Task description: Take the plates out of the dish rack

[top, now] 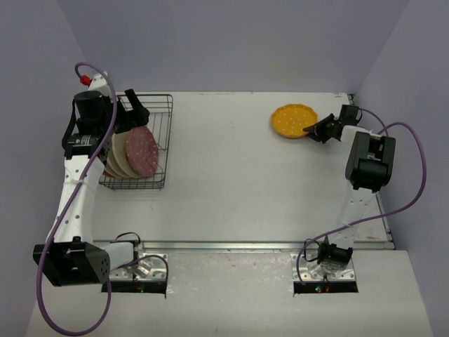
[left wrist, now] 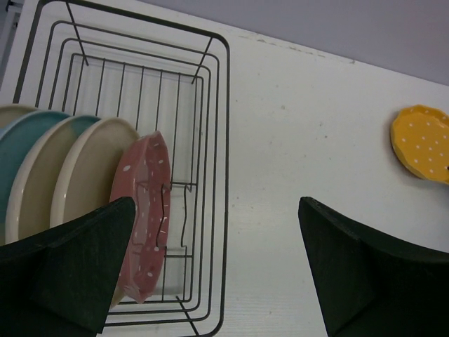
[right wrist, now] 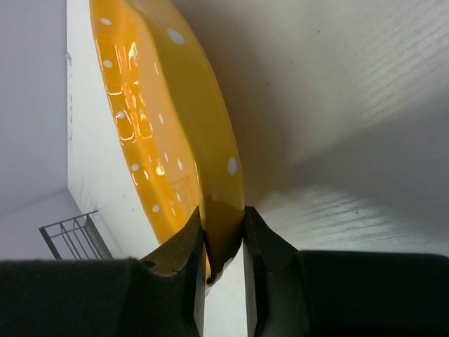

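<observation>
The dish rack (top: 169, 140) stands at the far left of the table and holds several plates on edge. A dark pink dotted plate (left wrist: 144, 203) is the nearest to the rack's empty part, with cream plates (left wrist: 91, 168) and a blue-green one (left wrist: 28, 154) behind it. My left gripper (left wrist: 216, 210) hangs open above the rack's right rim (left wrist: 226, 105), holding nothing. At the far right, my right gripper (right wrist: 222, 214) is shut on the rim of the yellow dotted plate (right wrist: 168, 119), low over the table (top: 231, 168). I cannot tell whether that plate touches the table.
The rack's back right part holds only wires and tines. Grey walls close the table at the back and on both sides. The right arm's body (top: 370, 161) stands near the table's right edge.
</observation>
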You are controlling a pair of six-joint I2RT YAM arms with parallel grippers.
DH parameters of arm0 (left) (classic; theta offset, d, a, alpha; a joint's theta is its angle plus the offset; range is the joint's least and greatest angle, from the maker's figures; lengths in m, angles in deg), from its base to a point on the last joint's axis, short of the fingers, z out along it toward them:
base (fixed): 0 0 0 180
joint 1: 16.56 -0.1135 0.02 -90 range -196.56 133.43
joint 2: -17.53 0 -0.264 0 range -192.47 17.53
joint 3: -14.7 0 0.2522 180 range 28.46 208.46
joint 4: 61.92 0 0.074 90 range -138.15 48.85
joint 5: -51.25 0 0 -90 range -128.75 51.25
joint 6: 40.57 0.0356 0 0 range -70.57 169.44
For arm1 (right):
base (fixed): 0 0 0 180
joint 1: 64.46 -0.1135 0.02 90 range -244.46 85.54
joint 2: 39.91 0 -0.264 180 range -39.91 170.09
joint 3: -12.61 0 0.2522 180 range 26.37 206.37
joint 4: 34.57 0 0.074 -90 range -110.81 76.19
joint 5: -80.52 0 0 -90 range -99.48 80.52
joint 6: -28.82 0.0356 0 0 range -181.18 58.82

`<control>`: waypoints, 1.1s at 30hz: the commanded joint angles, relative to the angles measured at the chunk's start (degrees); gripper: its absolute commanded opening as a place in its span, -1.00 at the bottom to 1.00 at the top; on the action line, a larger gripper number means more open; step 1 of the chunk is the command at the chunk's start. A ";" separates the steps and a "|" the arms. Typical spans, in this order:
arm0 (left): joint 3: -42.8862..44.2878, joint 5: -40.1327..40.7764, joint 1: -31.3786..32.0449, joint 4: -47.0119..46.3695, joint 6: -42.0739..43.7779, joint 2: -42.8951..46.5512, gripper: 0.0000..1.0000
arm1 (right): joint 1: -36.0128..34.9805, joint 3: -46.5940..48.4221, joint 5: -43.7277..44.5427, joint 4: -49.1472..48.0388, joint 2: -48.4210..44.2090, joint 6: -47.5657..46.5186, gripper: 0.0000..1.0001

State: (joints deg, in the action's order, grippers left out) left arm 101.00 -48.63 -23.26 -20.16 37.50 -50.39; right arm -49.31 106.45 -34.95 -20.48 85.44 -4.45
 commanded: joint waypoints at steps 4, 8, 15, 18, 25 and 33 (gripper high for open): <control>-0.43 4.18 0.15 0.02 0.43 1.48 1.00 | -0.12 8.04 9.04 9.33 0.02 -4.62 -0.28; 0.30 7.32 0.20 1.43 0.43 0.60 1.00 | -0.21 9.47 12.25 12.82 -0.02 -7.06 0.08; 4.66 9.59 0.11 7.33 3.49 -3.16 1.00 | -0.25 11.45 15.22 15.94 -1.08 -11.71 0.18; 7.12 8.62 0.11 11.50 7.60 -4.95 0.99 | -0.84 12.33 15.79 17.62 -3.46 -16.90 0.35; 9.37 7.54 0.19 19.19 15.62 -10.74 0.44 | -2.44 8.11 13.34 17.43 -15.19 -27.90 0.65; 6.77 9.83 0.11 19.50 16.77 -15.48 0.31 | -4.71 -1.62 9.72 14.89 -30.25 -37.50 0.94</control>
State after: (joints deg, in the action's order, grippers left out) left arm 108.45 -40.06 -23.26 -0.54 52.59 -64.74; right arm -52.99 107.97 -23.08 -3.19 60.70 -34.87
